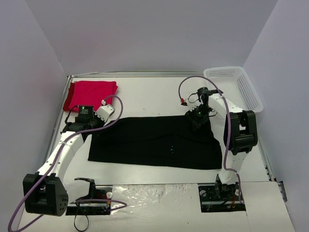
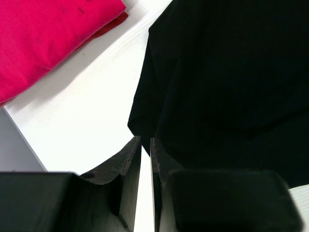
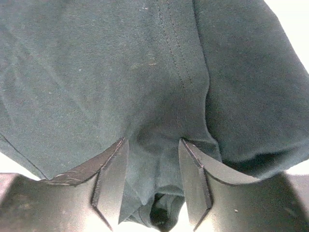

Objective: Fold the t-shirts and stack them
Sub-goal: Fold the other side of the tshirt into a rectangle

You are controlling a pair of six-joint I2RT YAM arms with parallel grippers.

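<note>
Black cloth fills the middle of the white table (image 1: 149,94): the black shirt (image 1: 154,142) lies spread flat as a wide rectangle, with a tiny blue mark (image 1: 172,148) just right of its centre. The red shirt (image 1: 91,94) sits folded at 10 o'clock, in the far left corner, close to the black one but not touching it. A white mesh basket (image 1: 248,89) stands at 2 o'clock against the right edge.

The left gripper (image 2: 145,139) is at the black shirt's 10 o'clock corner. Its jaws are drawn almost together, and the cloth's corner tapers into their tips. The right gripper (image 3: 152,140) is at the shirt's far edge, toward 1 o'clock. A thick bunched fold of the dark cloth, with its stitched seam, lies beneath its open fingers (image 3: 113,169).
</note>
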